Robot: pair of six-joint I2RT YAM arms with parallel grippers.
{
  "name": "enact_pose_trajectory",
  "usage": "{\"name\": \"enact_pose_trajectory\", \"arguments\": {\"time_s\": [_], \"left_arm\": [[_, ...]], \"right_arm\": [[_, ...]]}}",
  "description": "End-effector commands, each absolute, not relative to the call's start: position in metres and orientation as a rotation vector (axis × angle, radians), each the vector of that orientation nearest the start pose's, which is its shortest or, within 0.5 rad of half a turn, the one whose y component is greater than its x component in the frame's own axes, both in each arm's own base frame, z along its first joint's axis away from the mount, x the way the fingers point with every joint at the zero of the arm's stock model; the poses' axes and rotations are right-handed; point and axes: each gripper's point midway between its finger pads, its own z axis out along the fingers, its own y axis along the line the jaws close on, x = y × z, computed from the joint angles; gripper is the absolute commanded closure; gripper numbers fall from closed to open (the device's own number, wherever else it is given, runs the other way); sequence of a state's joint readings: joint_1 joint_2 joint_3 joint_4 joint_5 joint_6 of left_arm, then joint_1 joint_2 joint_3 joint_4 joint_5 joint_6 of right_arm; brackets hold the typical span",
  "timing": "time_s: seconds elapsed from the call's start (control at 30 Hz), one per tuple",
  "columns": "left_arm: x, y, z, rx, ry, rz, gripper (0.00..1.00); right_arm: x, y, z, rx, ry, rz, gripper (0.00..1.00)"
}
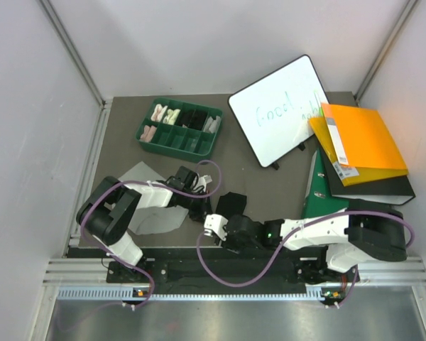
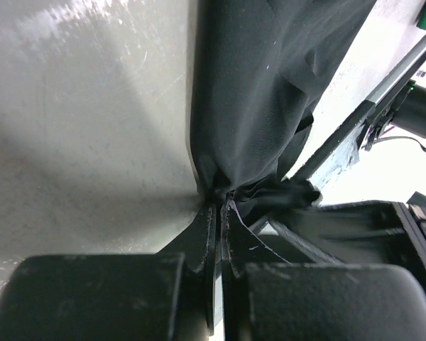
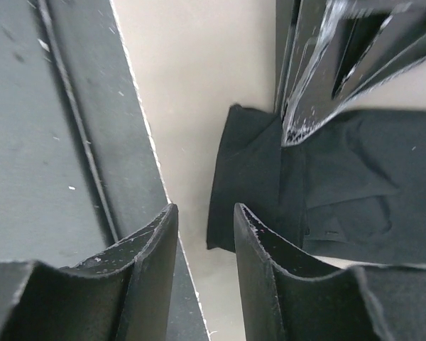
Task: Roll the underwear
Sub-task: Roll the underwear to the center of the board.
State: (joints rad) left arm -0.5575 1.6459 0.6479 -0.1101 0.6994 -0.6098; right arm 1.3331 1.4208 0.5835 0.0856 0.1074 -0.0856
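The left pincer [image 2: 219,209] pinches the black underwear [image 2: 270,106], which looks like soft, light, limp fabric. The right pincer [image 3: 204,213], part spread and empty, should grip its free edge at frame centre.

Black underwear [image 1: 233,202]: plain dark fabric, mostly lying flat, one edge bunched into tight creases; near side, around the middle.
Grey underwear [image 1: 158,222]: plain light grey, spread flat, partly hidden; near left.
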Motion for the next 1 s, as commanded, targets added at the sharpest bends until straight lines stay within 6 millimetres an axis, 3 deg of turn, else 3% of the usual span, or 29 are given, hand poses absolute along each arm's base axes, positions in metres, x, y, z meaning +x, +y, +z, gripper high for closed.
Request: {"name": "enact_pose_trajectory", "arguments": {"time_s": [0.0,0.4,0.63,0.73,0.8,0.83,0.97], "left_arm": [[0.138,-0.225,-0.021,0.125,3.086,-1.021,1.00],[0.138,-0.226,-0.020,0.125,3.084,-1.031,1.00],[0.145,-0.226,-0.018,0.110,3.051,-1.004,1.00],[0.152,-0.226,-0.015,0.097,3.013,-0.982,1.00],[0.160,-0.225,-0.010,0.088,2.971,-0.950,0.94],[0.164,-0.225,-0.008,0.082,2.953,-0.944,0.85],[0.180,-0.220,0.005,0.041,2.860,-0.904,0.65]], "right_arm": [[0.111,0.339,0.037,-1.460,1.822,0.456,0.63],[0.121,0.328,0.013,-1.458,1.900,0.345,0.67],[0.105,0.328,0.006,-1.547,1.934,0.428,1.00],[0.094,0.333,0.009,-1.584,1.957,0.510,1.00],[0.085,0.330,0.008,-1.611,1.998,0.574,1.00],[0.084,0.331,0.010,-1.607,2.010,0.602,1.00],[0.091,0.331,0.018,-1.545,2.065,0.730,1.00]]}}
